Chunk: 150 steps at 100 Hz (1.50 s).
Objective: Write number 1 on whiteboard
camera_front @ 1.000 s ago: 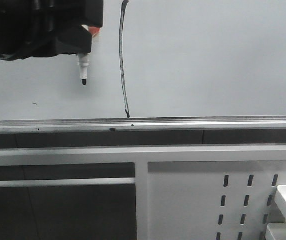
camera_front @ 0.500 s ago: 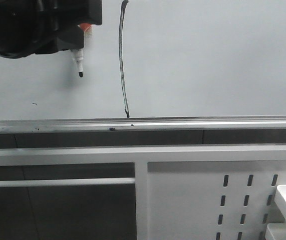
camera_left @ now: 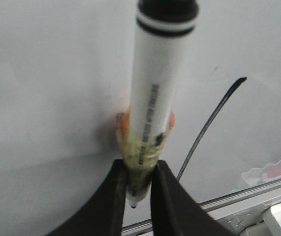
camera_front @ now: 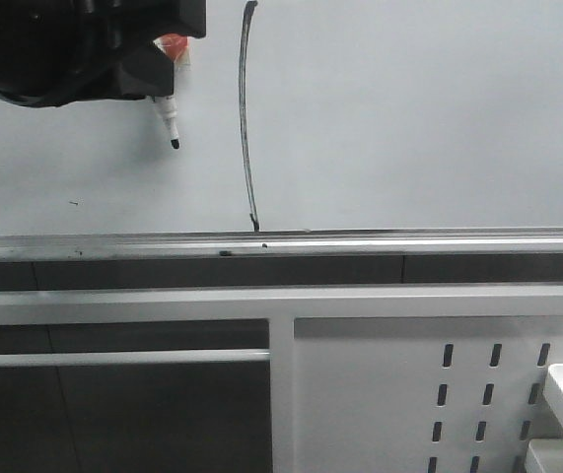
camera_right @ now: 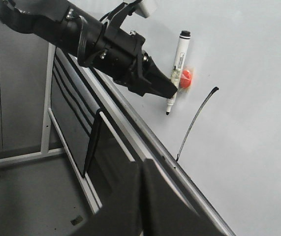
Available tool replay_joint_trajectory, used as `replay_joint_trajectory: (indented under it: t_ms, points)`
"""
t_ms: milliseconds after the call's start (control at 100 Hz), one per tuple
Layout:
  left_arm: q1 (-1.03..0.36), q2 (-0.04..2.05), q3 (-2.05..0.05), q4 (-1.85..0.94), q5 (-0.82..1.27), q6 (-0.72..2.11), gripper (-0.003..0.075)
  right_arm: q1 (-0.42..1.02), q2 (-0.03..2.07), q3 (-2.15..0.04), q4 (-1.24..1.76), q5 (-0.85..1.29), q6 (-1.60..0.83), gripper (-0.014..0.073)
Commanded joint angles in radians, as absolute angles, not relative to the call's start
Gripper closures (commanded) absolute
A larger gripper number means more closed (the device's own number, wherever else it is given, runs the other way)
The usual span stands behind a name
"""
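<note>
My left gripper (camera_left: pixel 139 184) clamped on a white marker (camera_left: pixel 152 98), tip hanging just off the whiteboard (camera_front: pixel 409 108), left of the long black number 1 (camera_front: pixel 246 128), my right gripper (camera_right: pixel 140 196) pressed together, well back.

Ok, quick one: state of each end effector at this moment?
Left end effector: shut on the marker, tip off the whiteboard.
Right end effector: fingers together, holding nothing visible.
</note>
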<state>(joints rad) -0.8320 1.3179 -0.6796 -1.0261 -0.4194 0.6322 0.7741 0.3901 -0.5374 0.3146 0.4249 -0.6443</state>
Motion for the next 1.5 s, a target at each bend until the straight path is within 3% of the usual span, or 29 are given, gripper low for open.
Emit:
replay_joint_trajectory:
  t_ms: [0,930,1180,1380,1490]
  points:
    - [-0.823,1.299,-0.742,-0.993,-0.51,0.62,0.074,0.77,0.394,-0.562,0.337,0.343,-0.642,0.0651]
    - [-0.82,1.299,-0.744,-0.991,-0.483,0.62,0.0735,0.77,0.394,-0.561,0.359,0.351,-0.642,0.0651]
    - [-0.82,1.299,-0.744,-0.991,-0.487,0.62,0.0567,0.77,0.396,-0.56,0.359,0.351,-0.642,0.0651]
    - [-0.82,1.299,-0.744,-0.991,-0.489,0.62,0.0502,0.77,0.396,-0.56,0.359,0.351,-0.642,0.0651]
    - [-0.82,1.299,-0.744,-0.991,-0.489,0.62,0.043,0.77,0.396,-0.56,0.359,0.351,-0.642,0.0651]
